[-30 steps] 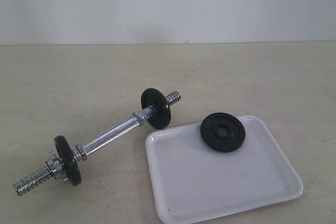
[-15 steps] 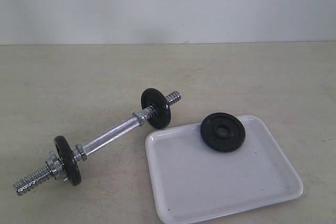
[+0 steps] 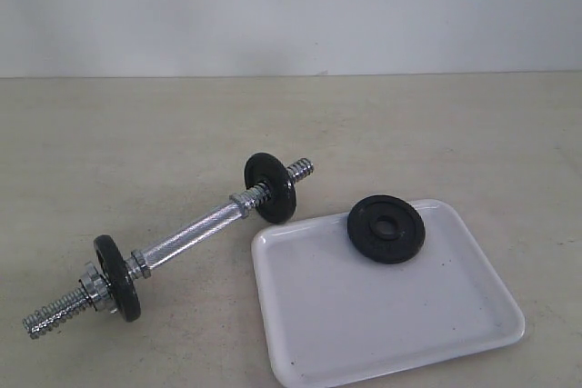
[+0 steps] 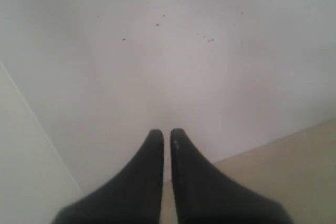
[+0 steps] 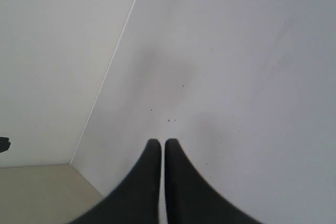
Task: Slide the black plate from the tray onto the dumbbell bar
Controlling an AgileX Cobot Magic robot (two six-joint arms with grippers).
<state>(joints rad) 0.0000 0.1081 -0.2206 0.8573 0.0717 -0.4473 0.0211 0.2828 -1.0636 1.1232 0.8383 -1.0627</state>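
Note:
The black plate (image 3: 386,229) lies flat at the far edge of the white tray (image 3: 391,315), at the front right of the table. To the left of the tray the dumbbell bar (image 3: 186,235) lies slantwise, with one black disc (image 3: 270,187) near its far threaded end and another (image 3: 117,277) near its near end. Neither arm shows in the exterior view. My left gripper (image 4: 166,131) is shut with nothing in it and faces a pale wall. My right gripper (image 5: 159,142) is likewise shut and empty, facing a wall.
The beige tabletop (image 3: 436,134) reaches back to a white wall (image 3: 291,6). A silver collar nut sits against the outer side of the bar's near disc.

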